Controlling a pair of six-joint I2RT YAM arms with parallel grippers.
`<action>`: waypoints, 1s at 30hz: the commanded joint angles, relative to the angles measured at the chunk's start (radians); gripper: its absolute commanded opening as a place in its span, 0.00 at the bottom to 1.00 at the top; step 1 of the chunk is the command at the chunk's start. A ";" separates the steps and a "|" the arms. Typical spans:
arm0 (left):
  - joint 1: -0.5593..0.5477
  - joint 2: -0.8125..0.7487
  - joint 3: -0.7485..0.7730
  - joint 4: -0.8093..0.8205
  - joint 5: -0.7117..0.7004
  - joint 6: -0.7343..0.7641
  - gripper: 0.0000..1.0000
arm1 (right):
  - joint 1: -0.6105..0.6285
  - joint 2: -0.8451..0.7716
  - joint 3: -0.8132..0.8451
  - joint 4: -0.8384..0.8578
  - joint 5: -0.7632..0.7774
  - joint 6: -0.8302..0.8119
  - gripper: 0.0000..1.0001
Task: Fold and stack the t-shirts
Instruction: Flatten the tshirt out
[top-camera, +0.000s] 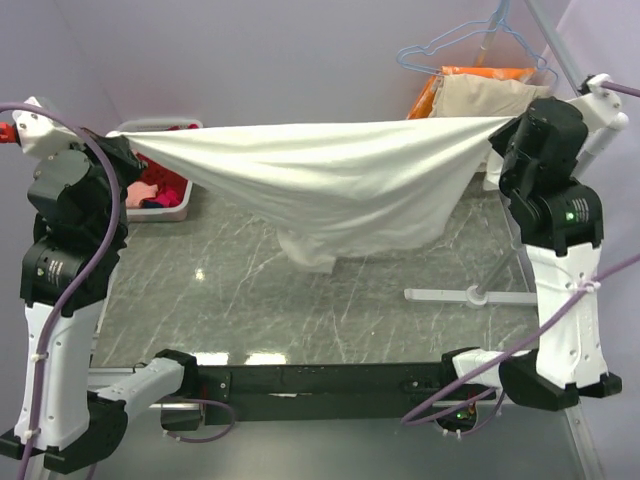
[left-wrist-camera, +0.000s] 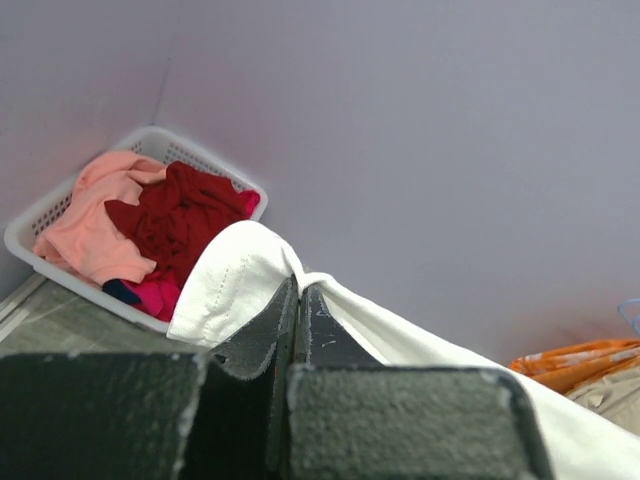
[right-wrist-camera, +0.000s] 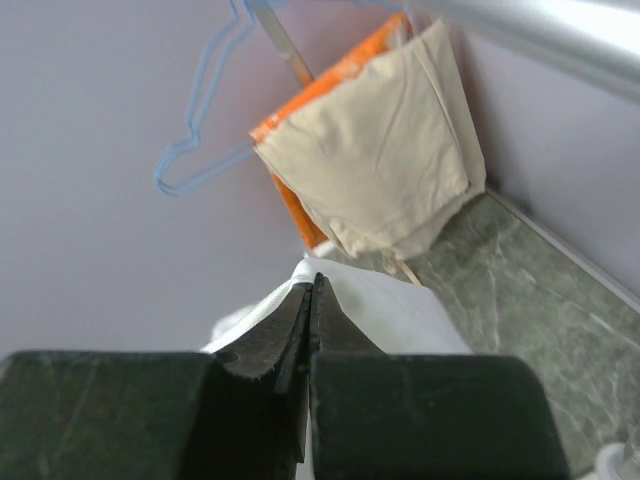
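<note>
A white t-shirt (top-camera: 320, 185) hangs stretched in the air between my two arms, sagging in the middle, its lowest fold touching the table. My left gripper (top-camera: 118, 135) is shut on its left corner; the wrist view shows the hemmed white cloth (left-wrist-camera: 235, 280) pinched at the left gripper's (left-wrist-camera: 299, 285) tips. At the opposite end my right gripper (top-camera: 500, 122) is shut on the shirt's right corner, and white fabric (right-wrist-camera: 400, 310) bunches around the right gripper's (right-wrist-camera: 312, 283) closed tips. Dark red (left-wrist-camera: 185, 215) and salmon pink (left-wrist-camera: 95, 220) t-shirts lie crumpled in a white basket (left-wrist-camera: 25, 245).
The basket (top-camera: 165, 205) stands at the table's back left. A beige cloth (top-camera: 480, 97) over an orange cloth (top-camera: 428, 95) hangs at the back right below blue hangers (top-camera: 450, 45). A white rack foot (top-camera: 470, 295) lies on the grey marble table (top-camera: 300, 310) at right.
</note>
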 joint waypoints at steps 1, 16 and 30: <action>0.005 0.005 -0.029 0.034 0.035 0.030 0.01 | -0.005 -0.005 -0.006 0.160 0.035 -0.039 0.00; -0.087 0.318 -0.394 -0.163 0.179 -0.207 0.01 | -0.005 0.800 0.253 0.020 -0.395 0.104 0.00; -0.094 0.456 -0.408 -0.204 -0.004 -0.335 0.01 | 0.002 0.938 0.284 0.102 -0.406 0.053 0.35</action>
